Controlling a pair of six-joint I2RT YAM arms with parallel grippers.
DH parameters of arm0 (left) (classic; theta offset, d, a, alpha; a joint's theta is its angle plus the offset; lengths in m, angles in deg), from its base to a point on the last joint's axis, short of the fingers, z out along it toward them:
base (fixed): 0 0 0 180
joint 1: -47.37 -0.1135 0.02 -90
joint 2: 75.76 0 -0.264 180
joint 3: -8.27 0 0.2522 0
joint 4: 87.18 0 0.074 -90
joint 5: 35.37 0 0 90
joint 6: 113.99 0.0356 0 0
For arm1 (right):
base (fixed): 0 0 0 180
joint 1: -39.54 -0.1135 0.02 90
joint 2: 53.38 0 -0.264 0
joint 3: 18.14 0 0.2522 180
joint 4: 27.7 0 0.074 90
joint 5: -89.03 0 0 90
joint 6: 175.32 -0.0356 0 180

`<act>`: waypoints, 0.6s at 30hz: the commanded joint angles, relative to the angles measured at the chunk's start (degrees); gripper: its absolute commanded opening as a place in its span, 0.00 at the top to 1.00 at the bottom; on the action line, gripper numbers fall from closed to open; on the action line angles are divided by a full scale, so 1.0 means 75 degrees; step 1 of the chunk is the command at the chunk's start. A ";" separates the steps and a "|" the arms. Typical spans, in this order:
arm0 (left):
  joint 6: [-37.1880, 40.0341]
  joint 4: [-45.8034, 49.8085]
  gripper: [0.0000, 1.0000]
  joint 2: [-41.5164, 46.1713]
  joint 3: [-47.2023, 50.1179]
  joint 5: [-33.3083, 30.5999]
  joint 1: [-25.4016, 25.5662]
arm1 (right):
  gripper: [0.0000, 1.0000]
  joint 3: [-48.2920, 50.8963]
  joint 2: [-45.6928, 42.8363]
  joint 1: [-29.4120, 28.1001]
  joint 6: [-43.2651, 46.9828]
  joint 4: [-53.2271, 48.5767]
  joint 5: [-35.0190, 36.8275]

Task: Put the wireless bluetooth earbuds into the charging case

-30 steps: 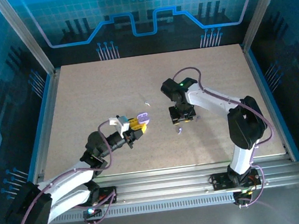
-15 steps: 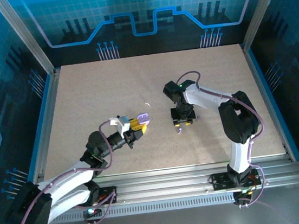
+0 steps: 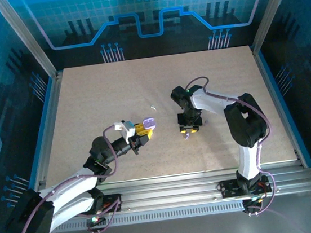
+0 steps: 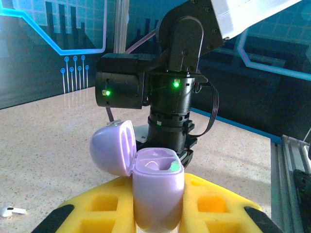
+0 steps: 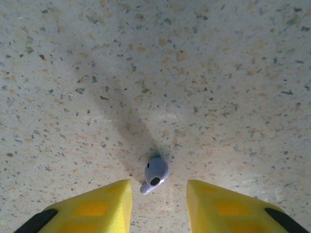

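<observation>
The speckled tabletop (image 3: pixel 85 96) lies bare and wide along its left edge and far side, fenced by blue-lit walls (image 3: pixel 4 84). Left of centre, the left gripper (image 3: pixel 142 131) has its yellow jaws closed tight on the charging case (image 4: pixel 158 189), held upright above the surface. The case is smooth and pale lilac in this light. Its rounded lid (image 4: pixel 114 148) is hinged back to the left, and a small green light (image 4: pixel 174 166) glows in the open well. Just beyond it an earbud (image 3: pixel 153 109) lies alone on the tabletop. Right of centre, the right gripper (image 5: pixel 158 206) points straight down, jaws partly open either side of a second earbud (image 5: pixel 155 173), a tiny glossy pale lilac piece lying flat and touching neither jaw. Open tabletop runs from there to the right edge.
</observation>
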State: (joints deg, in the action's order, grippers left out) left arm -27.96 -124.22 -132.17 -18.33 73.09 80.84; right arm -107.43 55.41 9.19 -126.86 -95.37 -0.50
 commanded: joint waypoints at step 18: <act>0.0189 -0.0020 0.79 0.0091 -0.0097 0.0045 -0.0049 | 0.72 0.0342 0.0386 0.0104 -0.0026 0.0368 -0.0238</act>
State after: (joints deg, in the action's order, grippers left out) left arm -27.96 -123.79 -132.17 -18.33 73.09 80.84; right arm -105.24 57.03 9.24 -126.90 -92.77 -1.49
